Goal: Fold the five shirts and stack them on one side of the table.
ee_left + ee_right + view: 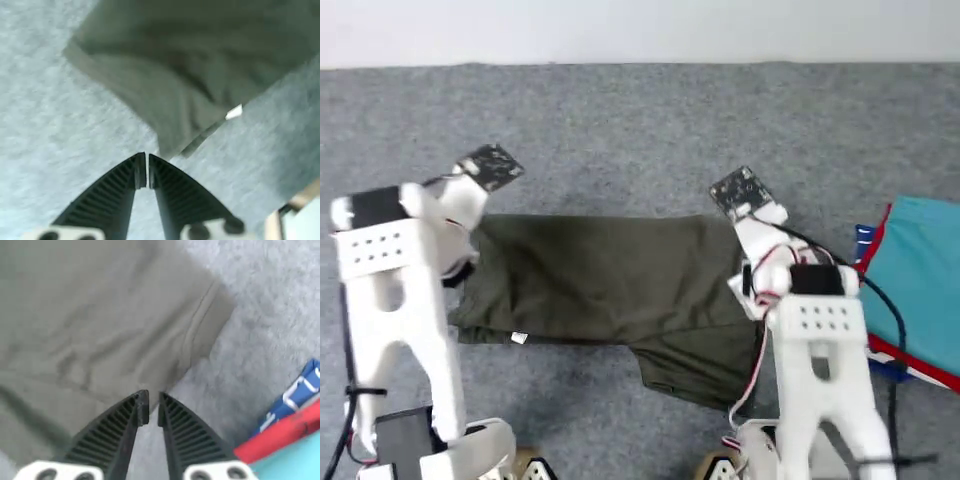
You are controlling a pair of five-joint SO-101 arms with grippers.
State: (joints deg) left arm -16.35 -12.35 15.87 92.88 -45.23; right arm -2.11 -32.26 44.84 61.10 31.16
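An olive green shirt (pixel 610 275) lies partly folded in the middle of the grey table (pixel 640 130), with a white tag (pixel 518 338) at its near left edge. My left gripper (pixel 146 161) is shut with nothing in it, hanging just off the shirt's (pixel 200 65) left corner, close to the tag (pixel 233 112). My right gripper (pixel 150 401) is also shut and empty, over the shirt's (pixel 90 320) right edge near a sleeve. Folded shirts, teal on top (pixel 920 275), sit stacked at the table's right side.
The stack's blue (pixel 295 400) and red (pixel 280 440) layers lie close beside the right gripper. Both white arm bases (pixel 400 300) (pixel 820 360) stand at the near edge. Bare grey felt stretches behind the shirt up to the white wall.
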